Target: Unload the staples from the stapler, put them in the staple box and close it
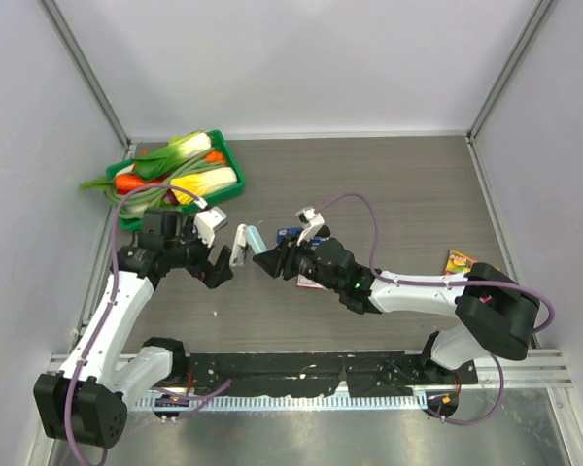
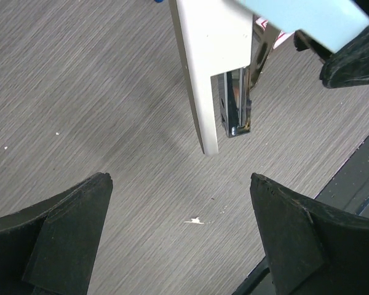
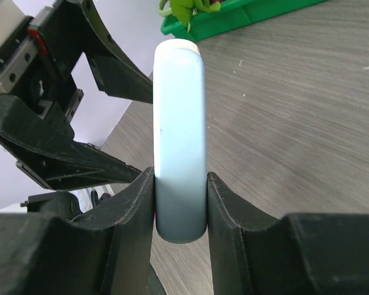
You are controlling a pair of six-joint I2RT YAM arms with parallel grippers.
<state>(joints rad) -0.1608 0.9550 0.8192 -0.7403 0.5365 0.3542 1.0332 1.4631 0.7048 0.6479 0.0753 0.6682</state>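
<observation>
R tool [image 3: 179, 184] clamps pale teal block [image 3: 179, 110] — L tool [image 2: 179, 196] open.

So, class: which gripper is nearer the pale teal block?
Right. The right gripper is shut on one end of the block. The left gripper stands open just short of the other end, not touching it.

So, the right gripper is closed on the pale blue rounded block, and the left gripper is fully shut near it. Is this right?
Not quite. The left gripper is wide open, not shut: the left wrist view shows its two fingers spread far apart. The rest holds: the right gripper is closed on the pale blue rounded block.
</observation>
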